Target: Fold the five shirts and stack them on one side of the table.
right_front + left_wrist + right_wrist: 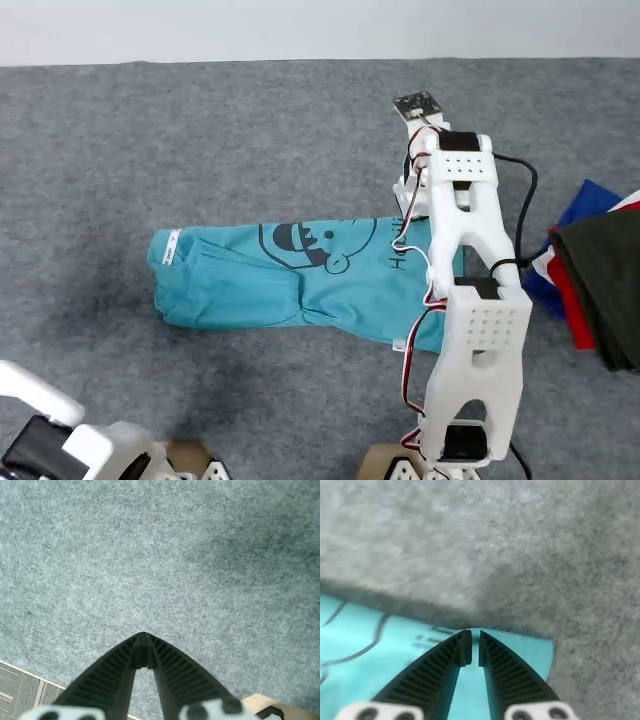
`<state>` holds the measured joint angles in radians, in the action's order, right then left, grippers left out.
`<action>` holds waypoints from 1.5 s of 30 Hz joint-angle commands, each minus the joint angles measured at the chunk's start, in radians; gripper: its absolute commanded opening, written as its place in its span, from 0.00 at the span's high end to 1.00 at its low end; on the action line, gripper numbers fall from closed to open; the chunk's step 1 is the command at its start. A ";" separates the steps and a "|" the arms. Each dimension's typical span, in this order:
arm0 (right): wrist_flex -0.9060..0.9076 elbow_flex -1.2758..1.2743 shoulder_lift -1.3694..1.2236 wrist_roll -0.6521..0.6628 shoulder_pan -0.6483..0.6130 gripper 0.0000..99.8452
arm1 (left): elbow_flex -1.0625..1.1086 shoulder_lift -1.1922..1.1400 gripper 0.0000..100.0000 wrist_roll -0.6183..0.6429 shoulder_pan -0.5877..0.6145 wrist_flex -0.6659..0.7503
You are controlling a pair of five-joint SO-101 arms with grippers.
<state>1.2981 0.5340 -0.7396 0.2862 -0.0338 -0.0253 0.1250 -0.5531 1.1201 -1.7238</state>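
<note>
A teal shirt (290, 275) with a dark cartoon print lies across the middle of the grey table, folded into a long band with its collar tag at the left end. My right arm (465, 250) stretches over the shirt's right end. In the right wrist view my right gripper (470, 650) sits at the far edge of the teal shirt (370, 660), its fingers slightly apart just above the cloth. My left gripper (145, 639) is shut and holds nothing, over bare grey felt; its arm (60, 440) rests at the table's front left corner.
A loose pile of shirts (600, 280), blue, red, white and dark green, lies at the right edge of the table. The grey felt (200, 140) stretches wide behind and to the left of the teal shirt. A wooden edge (260, 702) borders the felt near the left arm.
</note>
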 commanded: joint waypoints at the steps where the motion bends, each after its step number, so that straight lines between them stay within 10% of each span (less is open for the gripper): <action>1: -0.082 0.021 -0.016 -0.006 0.025 0.96 | -0.008 0.044 1.00 -0.006 -0.031 -0.029; 21: 0.483 0.137 0.217 -0.060 0.027 0.96 | -0.008 0.044 1.00 -0.006 -0.077 -0.029; 45: -0.097 -0.216 0.143 -0.052 0.079 0.98 | -0.008 0.044 1.00 -0.057 -0.078 -0.028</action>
<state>1.2244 0.3130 -0.6061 0.2371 0.0414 -0.0253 0.1250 -0.5992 1.0510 -1.7269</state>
